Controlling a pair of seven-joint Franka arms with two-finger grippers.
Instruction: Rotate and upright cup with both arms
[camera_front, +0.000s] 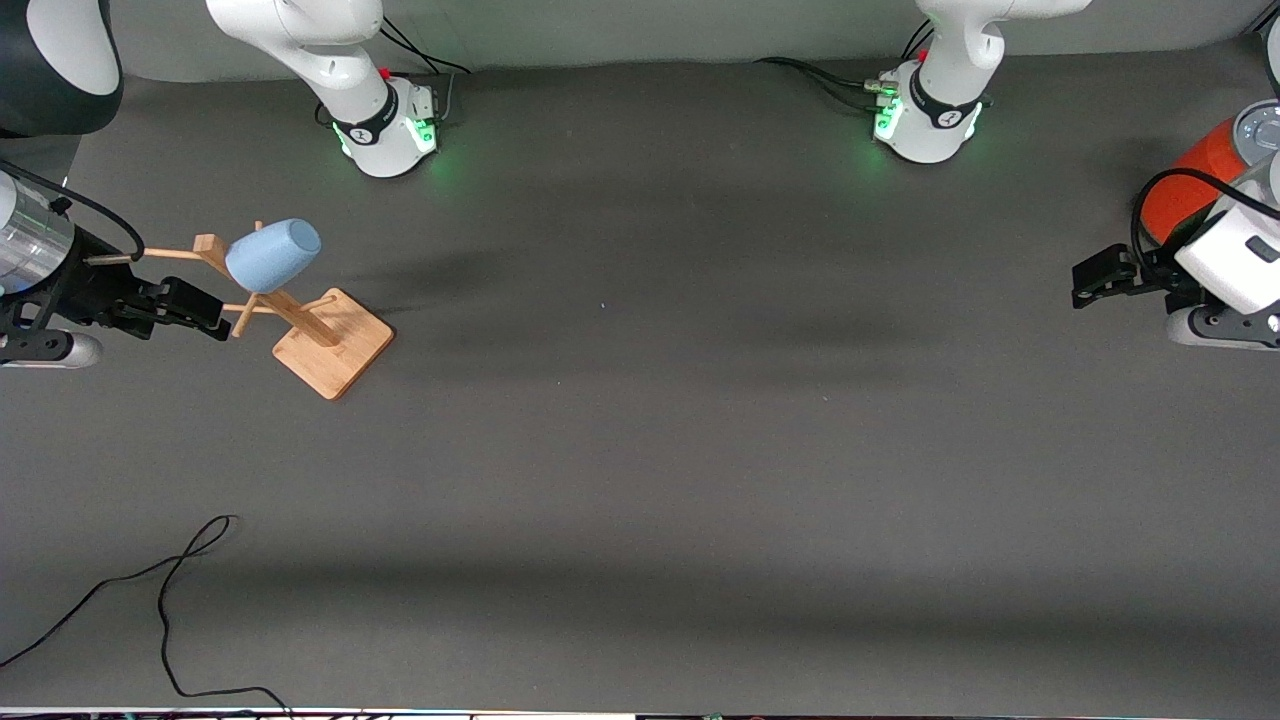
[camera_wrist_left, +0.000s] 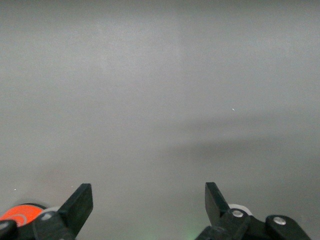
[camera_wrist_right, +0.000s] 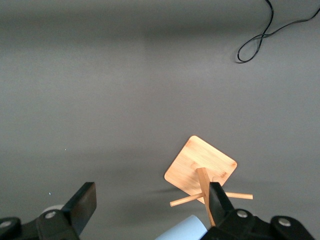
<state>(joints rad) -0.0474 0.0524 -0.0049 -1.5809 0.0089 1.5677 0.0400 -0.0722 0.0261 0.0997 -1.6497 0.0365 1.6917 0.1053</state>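
Cup hanging on wooden rack nr right arm's table edge. Right gripper hovering beside rack, fingers spread, empty. Left gripper waiting at other edge, spread. Risk: fingers catching pegs, tipping rack.

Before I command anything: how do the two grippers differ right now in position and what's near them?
The right gripper sits at the right arm's end of the table, beside the wooden rack that carries the light-blue cup. The left gripper sits at the left arm's end, beside the orange-red cylinder, with only bare table ahead in its wrist view. Both are open and hold nothing.
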